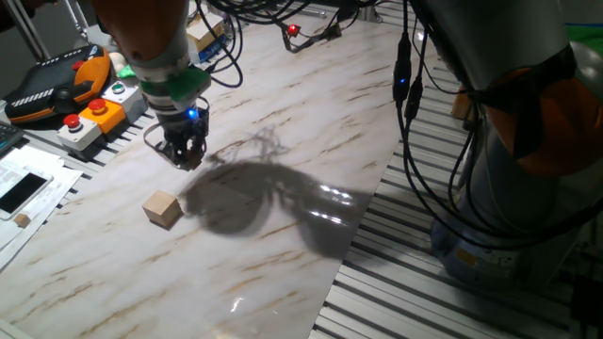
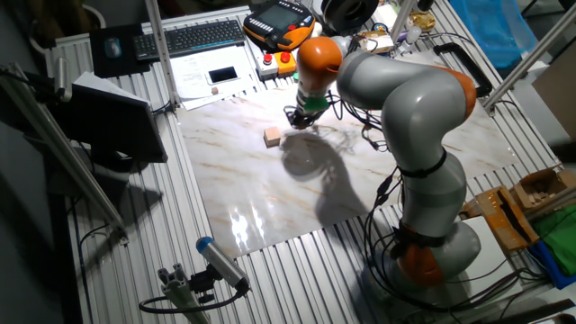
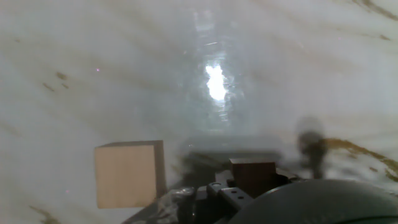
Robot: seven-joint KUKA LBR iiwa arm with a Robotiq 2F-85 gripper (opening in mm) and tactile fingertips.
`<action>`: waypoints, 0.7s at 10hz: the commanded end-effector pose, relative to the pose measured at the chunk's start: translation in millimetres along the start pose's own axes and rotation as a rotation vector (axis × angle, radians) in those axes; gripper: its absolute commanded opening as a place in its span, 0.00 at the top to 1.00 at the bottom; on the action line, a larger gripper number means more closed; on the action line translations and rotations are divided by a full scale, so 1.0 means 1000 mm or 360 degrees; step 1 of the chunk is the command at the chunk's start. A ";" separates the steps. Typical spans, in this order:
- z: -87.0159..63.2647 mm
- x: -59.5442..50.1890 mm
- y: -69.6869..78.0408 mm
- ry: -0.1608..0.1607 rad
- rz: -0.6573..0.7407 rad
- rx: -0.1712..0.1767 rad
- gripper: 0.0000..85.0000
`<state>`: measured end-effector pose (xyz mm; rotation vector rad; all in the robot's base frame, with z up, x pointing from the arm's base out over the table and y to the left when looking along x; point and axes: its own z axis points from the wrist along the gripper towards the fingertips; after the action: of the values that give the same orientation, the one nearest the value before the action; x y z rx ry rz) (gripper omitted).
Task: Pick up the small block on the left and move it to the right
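In the hand view the small block [image 3: 252, 176], a tiny brown wooden cube, is held above the marble in my gripper [image 3: 249, 186], between its blurred fingers. A dark finger [image 3: 310, 149] stands at the block's right side, and the jaws are closed on it. The larger tan cube [image 3: 127, 174] lies just to its left. In one fixed view my gripper [image 1: 185, 155] is low over the table, up and right of the tan cube [image 1: 162, 208], and hides the small block. The other fixed view shows the gripper [image 2: 300, 118] right of the tan cube [image 2: 272, 136].
A marble board [image 1: 283, 254] covers the slatted table. A button box [image 1: 89, 118] and an orange-black pendant [image 1: 52, 85] lie beyond its left edge, with papers and a phone [image 1: 19, 193] nearer. Cables [image 1: 311, 28] run along the far edge. The arm's base [image 2: 432, 243] stands on the right.
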<state>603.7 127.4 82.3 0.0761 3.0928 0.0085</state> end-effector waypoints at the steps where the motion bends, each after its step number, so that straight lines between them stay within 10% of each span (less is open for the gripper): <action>1: 0.003 0.001 0.005 0.0006 0.0005 -0.0015 0.99; 7: 0.013 0.002 0.023 0.0019 0.0013 -0.0041 0.99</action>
<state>604.0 150.9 68.7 0.0882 3.1034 0.0488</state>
